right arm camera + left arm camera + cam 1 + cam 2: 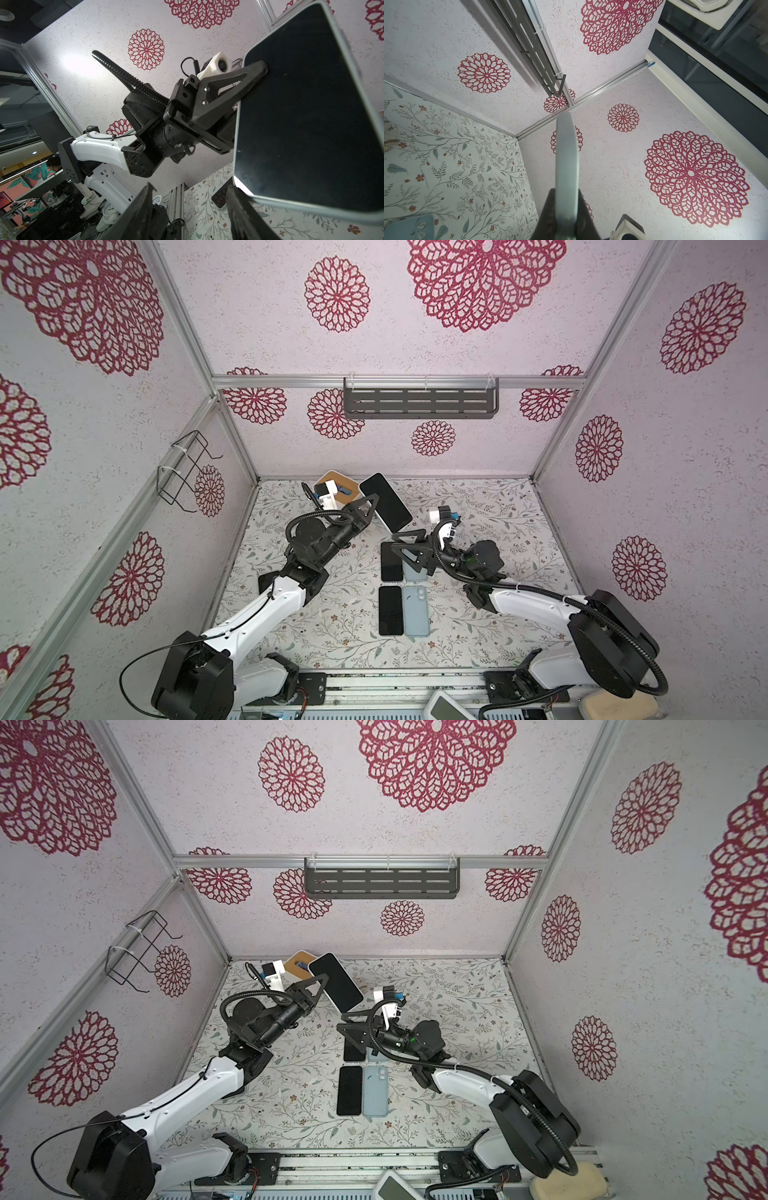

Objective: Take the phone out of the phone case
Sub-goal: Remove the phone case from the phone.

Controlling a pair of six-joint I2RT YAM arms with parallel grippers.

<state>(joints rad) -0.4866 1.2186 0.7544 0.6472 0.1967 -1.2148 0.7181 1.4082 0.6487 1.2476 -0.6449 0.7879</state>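
The floral-print worktop (498, 510) carried four slabs in a two-by-two block near its middle. The near black phone (390, 610) lay screen up, just left of the near light-blue phone (416, 610), which lay lenses up. Behind them lay the far black phone (388, 568) and, on its right, the far light-blue phone (413, 574), both partly hidden. A tan-brown tray with a white rim (335, 472) sat at the far edge, left of centre.
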